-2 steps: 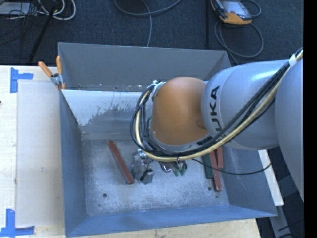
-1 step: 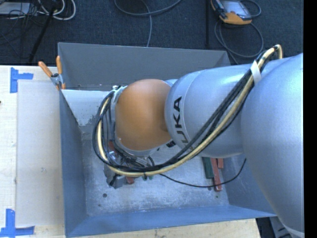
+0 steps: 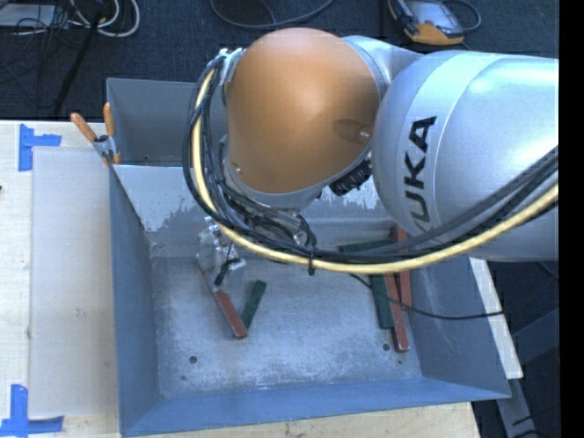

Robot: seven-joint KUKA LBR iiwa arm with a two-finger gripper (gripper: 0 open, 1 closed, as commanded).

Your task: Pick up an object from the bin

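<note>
1. Lying on the bin's floor, left of centre, is a reddish-brown stick point(image 3: 230, 315), a flat narrow strip that slants from upper left down to lower right
2. Its upper end sits directly under the gripper point(image 3: 217, 265); from here I cannot tell whether the two touch
3. Whether the gripper is released, clenched or grasping that stick I cannot tell either, as its tip is small and half lost under the wrist
4. A shorter dark green stick point(image 3: 252, 301) lies just beside the reddish-brown one on its right, tilted the other way, so the two lower ends come close together and form a narrow V
5. Above the gripper bulges the arm's rounded orange cover point(image 3: 297, 108), with a bundle of black and yellow cables point(image 3: 239, 234) looping round its underside
6. The silver arm point(image 3: 474, 144) comes in from the right and hangs over the upper right part of the bin
7. Well apart, near the right wall, a second green stick point(image 3: 380, 304) and a second reddish-brown stick point(image 3: 400, 318) lie side by side, both running nearly straight up and down
8. The grey metal bin point(image 3: 274, 386) has sloping walls and a speckled, scuffed floor
</note>
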